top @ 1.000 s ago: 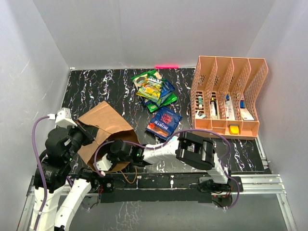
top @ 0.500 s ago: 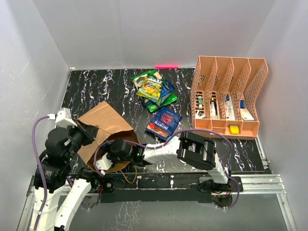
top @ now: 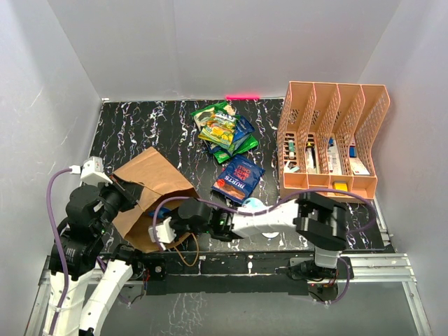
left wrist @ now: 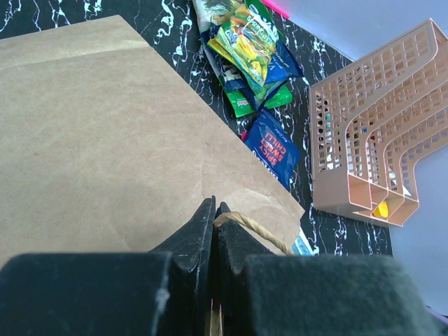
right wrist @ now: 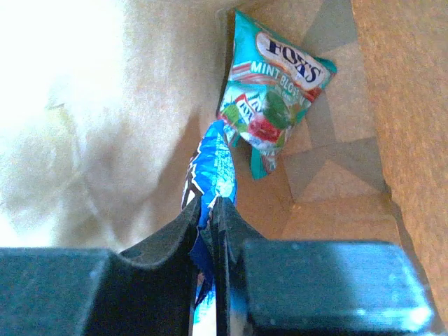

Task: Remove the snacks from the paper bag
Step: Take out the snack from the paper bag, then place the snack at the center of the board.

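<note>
Brown paper bag (top: 150, 183) lies on its side at the lower left of the top view, mouth facing the lower centre. Inside it, the right gripper (right wrist: 207, 210) has its fingers pressed together on the edge of a blue packet (right wrist: 212, 168). A mint packet (right wrist: 269, 91) lies deeper in the bag, near the bottom fold, at the upper centre of the right wrist view.

Change over the last second: the right arm's elbow has swung toward the right of the frame and its wrist has backed slightly out of the mouth. A blister pack (top: 253, 204), covered by the arm before, now shows. Judgement: the blue packet is being withdrawn, and at least one snack remains inside.

The left gripper (left wrist: 213, 210) is unchanged, fingers closed on the bag's upper rope handle (left wrist: 255, 227), propping the mouth open.

Surroundings:
- A pile (top: 224, 129) of packets already out, upper centre.
- A chili packet (top: 239, 176) just right of the mouth.
- An organizer (top: 332, 136) at the right.

Obstructions: the chili packet and blister pack lie near the withdrawal path, and the handle loop may snag the wrist.
</note>
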`<state>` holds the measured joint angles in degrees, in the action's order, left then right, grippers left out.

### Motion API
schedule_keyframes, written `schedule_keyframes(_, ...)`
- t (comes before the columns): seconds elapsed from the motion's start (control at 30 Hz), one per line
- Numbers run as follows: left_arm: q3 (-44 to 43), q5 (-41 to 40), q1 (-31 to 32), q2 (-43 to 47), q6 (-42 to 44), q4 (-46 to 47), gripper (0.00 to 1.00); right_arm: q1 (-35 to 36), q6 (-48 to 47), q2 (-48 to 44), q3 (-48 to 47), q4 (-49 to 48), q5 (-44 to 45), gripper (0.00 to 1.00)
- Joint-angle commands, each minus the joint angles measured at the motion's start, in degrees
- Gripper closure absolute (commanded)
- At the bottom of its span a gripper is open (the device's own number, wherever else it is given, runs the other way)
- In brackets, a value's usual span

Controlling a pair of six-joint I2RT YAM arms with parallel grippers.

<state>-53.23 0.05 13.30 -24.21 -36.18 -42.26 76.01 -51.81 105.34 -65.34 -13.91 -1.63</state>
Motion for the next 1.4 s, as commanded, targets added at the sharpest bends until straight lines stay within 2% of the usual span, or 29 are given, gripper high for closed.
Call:
schedule_keyframes(0.0, -1.14, 0.65, 0.12, -0.8, 0.35, 1.18, 1.0, -0.16, 6.31, -10.55, 4.14, -0.48, -1.72, 0.9)
schedule_keyframes(0.2, -0.2, 0.81, 0.09, -1.24, 0.59, 2.36, 1.0, -0.16, 11.12, -25.39, 12.06, 6.32, -5.44, 0.91)
schedule_keyframes(0.37, 0.52, 0.85, 0.1, -1.37, 0.49, 2.64, 1.0, -0.16, 14.99, -39.1, 17.9, 12.35, -4.28, 0.91)
schedule_keyframes(0.53, 0.65, 0.07, 0.06, -1.28, 0.69, 2.37, 1.0, -0.25, 17.7, -51.46, 23.04, 13.52, 4.74, 0.91)
schedule_keyframes(0.67, 0.89, -0.01, 0.07, -1.19, 0.66, 2.31, 1.0, -1.65, 17.0, -55.4, 25.57, 10.79, 15.52, 0.92)
schedule_keyframes(0.77, 0.85, -0.05, 0.08, -1.15, 0.57, 2.03, 1.0, -6.0, 17.28, -54.79, 26.35, 6.58, 20.65, 0.92)
schedule_keyframes(0.87, 0.68, -0.33, 0.13, -0.81, 0.35, 1.54, 1.0, -13.74, 20.74, -52.69, 26.11, 3.67, 18.56, 0.92)
schedule_keyframes(1.13, -0.01, -0.35, 0.12, -0.29, -0.07, 0.71, 1.0, -36.03, 32.34, -39.51, 26.56, -7.99, 3.27, 0.92)
schedule_keyframes(1.27, -0.02, -0.36, 0.08, -0.66, 0.2, 0.49, 1.0, -43.43, 40.74, -30.05, 24.78, -13.9, -5.79, 0.92)
schedule_keyframes(1.37, 0.84, -0.38, 0.12, -0.37, 0.26, 0.38, 1.0, -46.38, 45.57, -24.56, 23.75, -18.46, -11.6, 0.92)
